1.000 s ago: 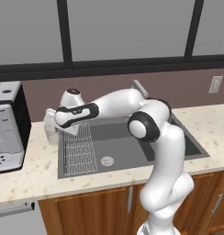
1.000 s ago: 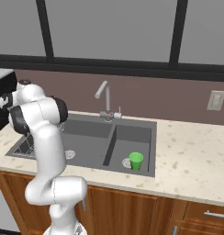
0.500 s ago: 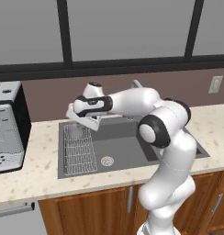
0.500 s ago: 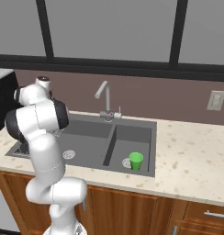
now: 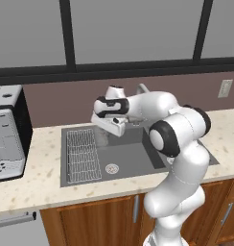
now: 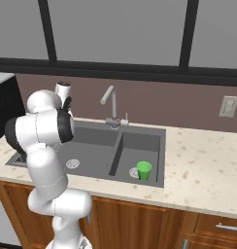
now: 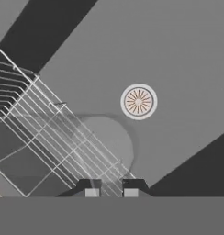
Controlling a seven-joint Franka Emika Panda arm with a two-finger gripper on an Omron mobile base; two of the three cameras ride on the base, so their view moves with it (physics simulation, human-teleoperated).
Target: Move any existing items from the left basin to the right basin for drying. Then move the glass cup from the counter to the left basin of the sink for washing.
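Note:
The glass cup (image 5: 102,138) hangs faintly see-through under my gripper (image 5: 113,129), above the back of the left basin (image 5: 133,156). In the hand view the cup (image 7: 98,147) is a clear round shape just ahead of the gripper (image 7: 111,190), whose dark fingertips (image 7: 92,189) stand close together on its wall. Below it lie the wire rack (image 7: 36,119) and the round drain (image 7: 138,101). The narrower right basin (image 6: 140,148) holds a small green cup (image 6: 143,170).
The silver tap (image 6: 110,104) rises behind the sink's divider, close to my forearm. A coffee machine (image 5: 6,129) stands on the beige counter (image 5: 37,178) at the left. A wall outlet (image 6: 226,106) sits at the right.
The arm has swung right from the counter's left side, carrying the glass cup out over the left basin.

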